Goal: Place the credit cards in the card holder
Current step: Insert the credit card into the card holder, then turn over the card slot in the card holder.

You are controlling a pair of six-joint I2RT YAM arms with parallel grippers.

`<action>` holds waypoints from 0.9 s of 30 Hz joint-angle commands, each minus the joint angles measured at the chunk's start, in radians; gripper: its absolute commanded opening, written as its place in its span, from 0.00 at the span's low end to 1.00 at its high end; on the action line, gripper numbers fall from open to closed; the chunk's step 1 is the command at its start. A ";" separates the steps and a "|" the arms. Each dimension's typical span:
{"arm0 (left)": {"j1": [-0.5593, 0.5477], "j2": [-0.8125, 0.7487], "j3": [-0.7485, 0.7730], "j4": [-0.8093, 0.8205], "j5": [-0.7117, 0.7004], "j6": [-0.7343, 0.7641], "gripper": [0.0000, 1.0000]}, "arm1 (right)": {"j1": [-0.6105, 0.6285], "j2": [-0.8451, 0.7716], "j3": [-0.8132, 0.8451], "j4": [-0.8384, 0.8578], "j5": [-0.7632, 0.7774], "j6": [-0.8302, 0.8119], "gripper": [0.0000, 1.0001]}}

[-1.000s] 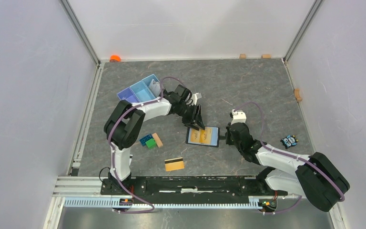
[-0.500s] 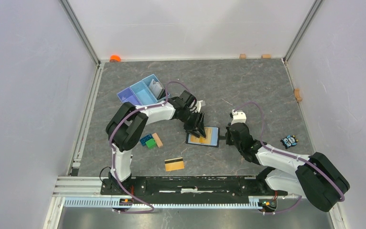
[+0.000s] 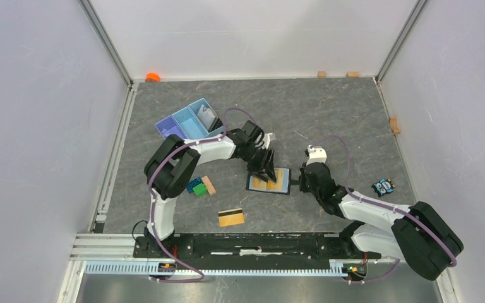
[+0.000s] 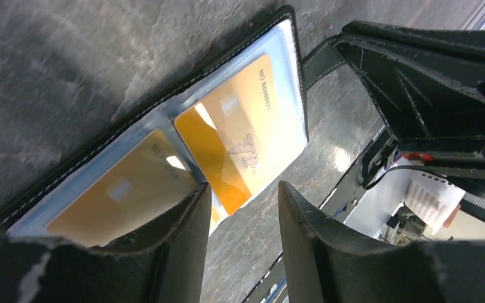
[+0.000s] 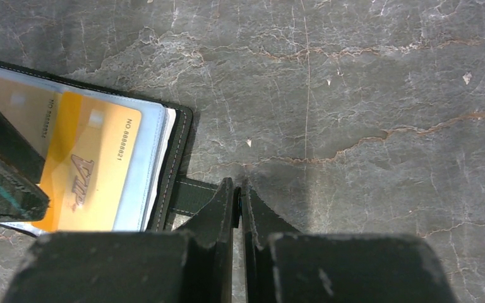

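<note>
Seating the gold plastic credit card (image 4: 240,139) in the open black folding card holder (image 5: 175,151) mid-table, left gripper (image 4: 243,196) part-open and empty, we risk dragging it if the closed right gripper (image 5: 239,186) slips off the snap tab (image 5: 192,194).

three gold cards (image 3: 231,217), one holder (image 3: 283,181), two bricks (image 3: 196,187)

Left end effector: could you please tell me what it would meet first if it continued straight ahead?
Probably the gold card partly inserted in the open card holder, lying just ahead; depth is unclear.
</note>
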 commanded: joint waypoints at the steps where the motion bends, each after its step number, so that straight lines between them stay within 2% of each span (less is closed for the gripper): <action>1: -0.035 0.045 0.056 0.042 -0.040 -0.018 0.51 | 0.001 -0.014 -0.015 0.024 0.000 0.007 0.00; 10: -0.063 0.012 0.072 0.089 -0.079 -0.047 0.52 | 0.002 -0.048 -0.017 0.001 0.002 0.007 0.00; 13: -0.063 -0.058 0.026 0.103 -0.107 -0.051 0.57 | 0.002 -0.102 -0.006 -0.035 -0.009 -0.002 0.17; 16: -0.060 -0.148 -0.031 0.110 -0.162 -0.045 0.62 | 0.002 -0.167 0.014 -0.087 -0.036 -0.019 0.39; 17: -0.060 -0.180 -0.048 0.110 -0.181 -0.041 0.64 | 0.002 -0.186 0.021 -0.102 -0.049 -0.023 0.44; 19: -0.057 -0.232 -0.084 0.105 -0.225 -0.026 0.67 | 0.001 -0.221 0.035 -0.127 -0.100 -0.023 0.49; 23: -0.036 -0.288 -0.142 0.063 -0.302 0.008 0.69 | 0.002 -0.246 0.030 -0.111 -0.234 0.026 0.48; 27: -0.009 -0.335 -0.218 0.089 -0.364 0.025 0.63 | 0.001 -0.230 -0.029 -0.004 -0.338 0.113 0.43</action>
